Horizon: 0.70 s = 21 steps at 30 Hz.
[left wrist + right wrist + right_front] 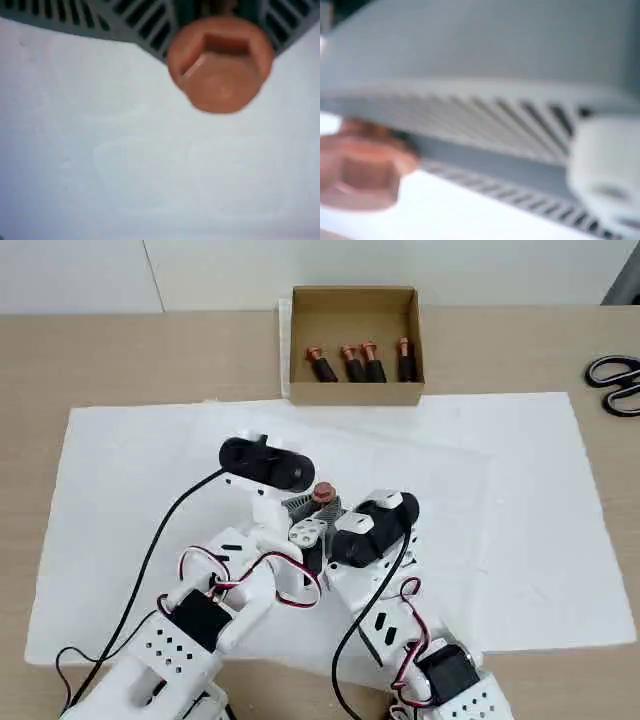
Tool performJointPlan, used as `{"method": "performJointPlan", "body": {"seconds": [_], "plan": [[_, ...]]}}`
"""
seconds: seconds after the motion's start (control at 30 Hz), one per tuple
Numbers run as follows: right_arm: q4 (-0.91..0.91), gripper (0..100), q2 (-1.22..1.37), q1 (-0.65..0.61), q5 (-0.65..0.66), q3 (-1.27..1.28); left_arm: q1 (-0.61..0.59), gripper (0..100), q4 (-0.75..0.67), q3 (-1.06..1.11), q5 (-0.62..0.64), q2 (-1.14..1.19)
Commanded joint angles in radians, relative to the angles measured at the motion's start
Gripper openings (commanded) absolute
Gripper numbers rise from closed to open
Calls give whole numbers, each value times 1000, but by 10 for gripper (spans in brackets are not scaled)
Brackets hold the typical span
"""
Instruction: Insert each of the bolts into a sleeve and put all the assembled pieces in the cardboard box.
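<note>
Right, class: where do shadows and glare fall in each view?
High view: even light, soft shadows beneath the arms on the white sheet; left wrist view: faint sheen on the bolt head; right wrist view: ribbed grey part shaded.

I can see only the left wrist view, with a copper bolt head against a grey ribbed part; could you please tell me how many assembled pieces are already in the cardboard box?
Observer: Four assembled pieces lie side by side in the cardboard box.
Operator: Thank you. Where on the table is the bolt I am seeing?
Observer: The bolt is over the middle of the white sheet, between the two arms, on the side of the box nearer the arms.
Operator: Is anything lying off the sheet?
Observer: A pair of scissors lies on the bare table, at the right edge of the high view.
</note>
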Motion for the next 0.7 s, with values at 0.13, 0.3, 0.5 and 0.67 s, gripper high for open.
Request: {"method": "performJointPlan", "body": {"seconds": [0.13, 0.3, 0.5, 0.67], "plan": [[-25, 4, -16, 4, -14, -14, 35, 8, -2, 18, -2, -2], [-24, 4, -16, 5, -14, -14, 38, 100, 14, 15, -2, -8], [-24, 4, -16, 5, -14, -14, 43, 145, 123, -67, -2, -9], [-24, 4, -16, 5, -14, -12, 38, 145, 196, -159, -2, -9]]}}
